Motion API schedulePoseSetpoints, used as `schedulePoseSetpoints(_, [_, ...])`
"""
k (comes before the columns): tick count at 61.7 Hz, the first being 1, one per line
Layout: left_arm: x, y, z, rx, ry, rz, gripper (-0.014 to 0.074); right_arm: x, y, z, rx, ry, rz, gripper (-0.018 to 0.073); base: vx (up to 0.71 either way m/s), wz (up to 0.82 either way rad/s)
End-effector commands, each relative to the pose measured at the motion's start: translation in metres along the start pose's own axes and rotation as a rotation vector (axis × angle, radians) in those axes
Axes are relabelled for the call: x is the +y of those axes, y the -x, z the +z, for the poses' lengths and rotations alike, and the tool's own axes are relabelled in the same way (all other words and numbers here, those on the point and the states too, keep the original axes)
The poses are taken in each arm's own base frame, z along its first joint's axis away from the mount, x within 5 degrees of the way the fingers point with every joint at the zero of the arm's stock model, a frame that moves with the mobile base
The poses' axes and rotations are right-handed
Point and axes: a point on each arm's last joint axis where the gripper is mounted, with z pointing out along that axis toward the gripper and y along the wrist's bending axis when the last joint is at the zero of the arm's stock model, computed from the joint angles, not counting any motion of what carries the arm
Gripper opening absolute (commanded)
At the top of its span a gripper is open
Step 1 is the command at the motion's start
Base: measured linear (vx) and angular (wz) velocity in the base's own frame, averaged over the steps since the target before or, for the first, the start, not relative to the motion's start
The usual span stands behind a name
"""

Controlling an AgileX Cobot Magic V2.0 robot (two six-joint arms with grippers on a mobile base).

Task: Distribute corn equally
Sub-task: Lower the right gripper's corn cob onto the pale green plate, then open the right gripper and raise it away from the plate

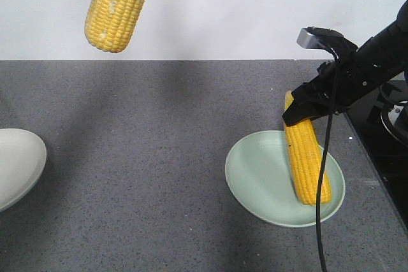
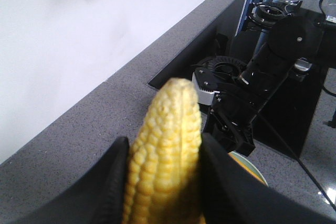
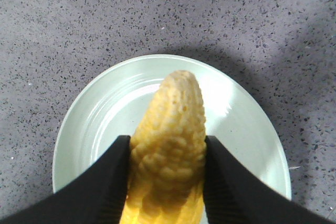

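Bench [image 1: 159, 157] of grey speckle before us, green plate [image 1: 261, 183] near right carrying our corn cob [image 1: 307, 160], right pincer [image 3: 167, 182] clamped on its far end, white plate [image 1: 16, 164] at left edge, second cob [image 1: 118, 4] raised far left, gripped in our left pincer [image 2: 163, 187].

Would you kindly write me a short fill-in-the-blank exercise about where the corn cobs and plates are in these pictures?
1. The right gripper has its jaws closed on a corn cob that lies on the pale ____ plate.
2. The left gripper holds a second cob up in the ____.
3. The white plate at the front view's left edge holds ____ corn in the part that shows.

Missing words: green; air; no
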Motion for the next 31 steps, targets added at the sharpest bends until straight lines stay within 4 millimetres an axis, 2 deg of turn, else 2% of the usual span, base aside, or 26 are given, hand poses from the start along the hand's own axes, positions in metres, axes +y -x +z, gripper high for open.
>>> schedulePoseSetpoints(1, [-0.0165,0.0132,-0.0223,-0.094,-0.015,0.019,-0.0006,0.0167,-0.0001,-0.0226,-0.029,0.033,-0.035,0.0302,0.0,0.0])
schedulePoseSetpoints(8, [-0.0165,0.0132,-0.0223,-0.094,-0.015,0.019,-0.0006,0.0168,0.0,-0.0226,-0.03,0.035,-0.028,0.0396,0.0,0.0])
schedulePoseSetpoints(13, [-0.0165,0.0132,-0.0223,-0.094,-0.015,0.019,-0.0006,0.0168,0.0,-0.0226,-0.03,0.035,-0.028,0.043,0.0,0.0])
schedulePoseSetpoints(31, [-0.0165,0.0132,-0.0223,-0.094,-0.015,0.019,-0.0006,0.0212,0.001,-0.0258,-0.052,0.058,-0.024,0.0399,0.0,0.0])
